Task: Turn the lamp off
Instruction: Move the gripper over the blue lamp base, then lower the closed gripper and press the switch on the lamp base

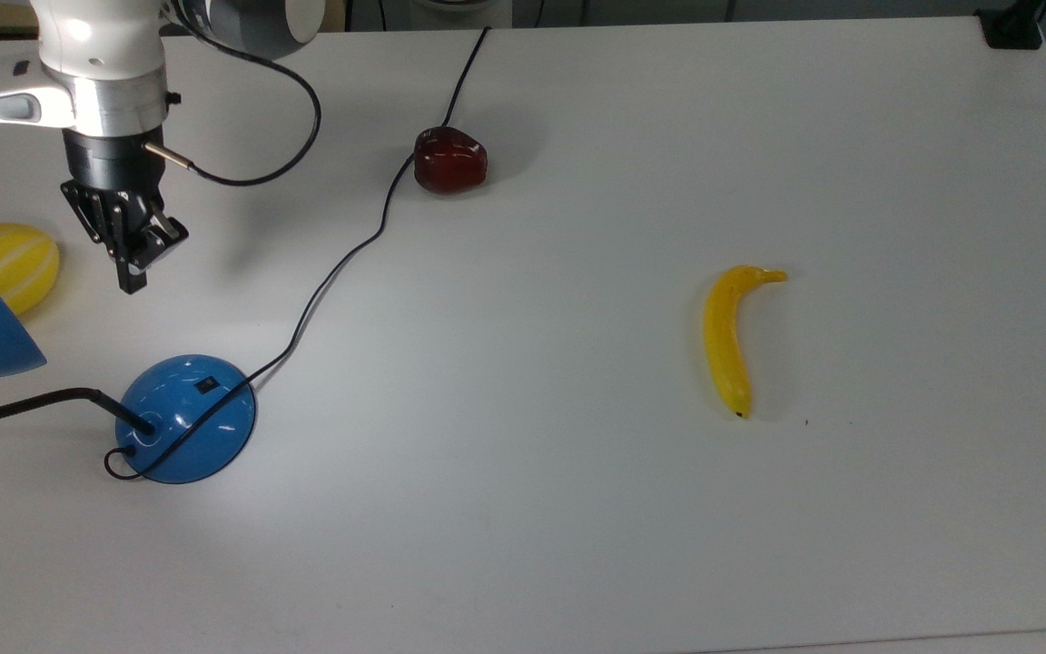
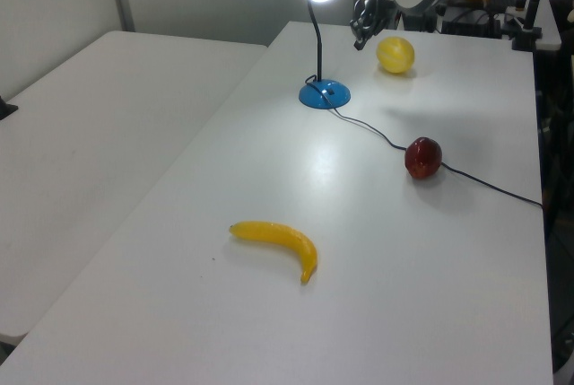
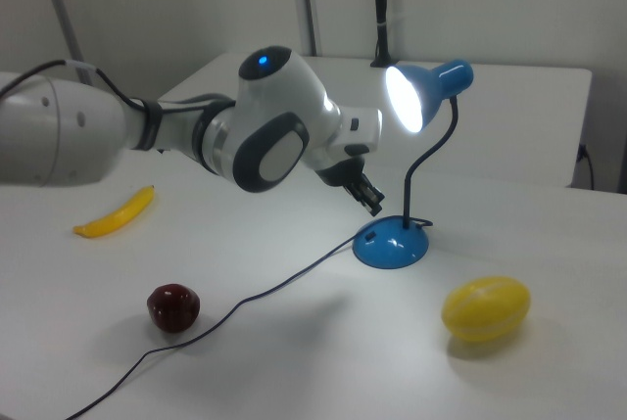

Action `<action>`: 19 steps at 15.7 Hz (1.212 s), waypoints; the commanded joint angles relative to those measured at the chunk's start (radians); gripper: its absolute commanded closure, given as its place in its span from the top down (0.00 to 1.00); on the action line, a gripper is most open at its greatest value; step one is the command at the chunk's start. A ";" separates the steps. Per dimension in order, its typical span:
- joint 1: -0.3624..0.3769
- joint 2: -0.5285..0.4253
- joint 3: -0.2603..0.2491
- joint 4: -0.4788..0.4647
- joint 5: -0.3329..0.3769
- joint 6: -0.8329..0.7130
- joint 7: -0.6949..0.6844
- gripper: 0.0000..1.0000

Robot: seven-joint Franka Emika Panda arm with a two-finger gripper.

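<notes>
White table (image 1: 577,509): approach step, glossy blue dome-based desk lamp (image 1: 185,418) lit.
Black hand (image 1: 132,277), pressed together, hovers short of base; next, press small black switch (image 1: 205,384).

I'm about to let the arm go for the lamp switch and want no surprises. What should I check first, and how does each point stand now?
1. Lamp lit, so there is something to turn off: ok.
2. Switch on the blue base uncovered: ok.
3. Pincer empty, fingers together for pressing: ok.
4. Path from pincer to switch free of the yellow fruit: ok.
5. Cord runs over the base just beside the switch: not ok.
6. Pincer height above the base: cannot tell.
</notes>
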 commanded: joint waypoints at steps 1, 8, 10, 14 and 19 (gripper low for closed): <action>0.039 0.088 -0.002 0.005 -0.001 0.153 0.105 0.00; 0.063 0.156 0.002 0.009 -0.001 0.166 0.143 0.00; 0.067 0.182 0.002 0.042 -0.003 0.166 0.174 0.00; 0.067 0.196 0.001 0.054 -0.003 0.166 0.177 0.00; 0.070 0.214 0.002 0.057 -0.003 0.166 0.179 0.00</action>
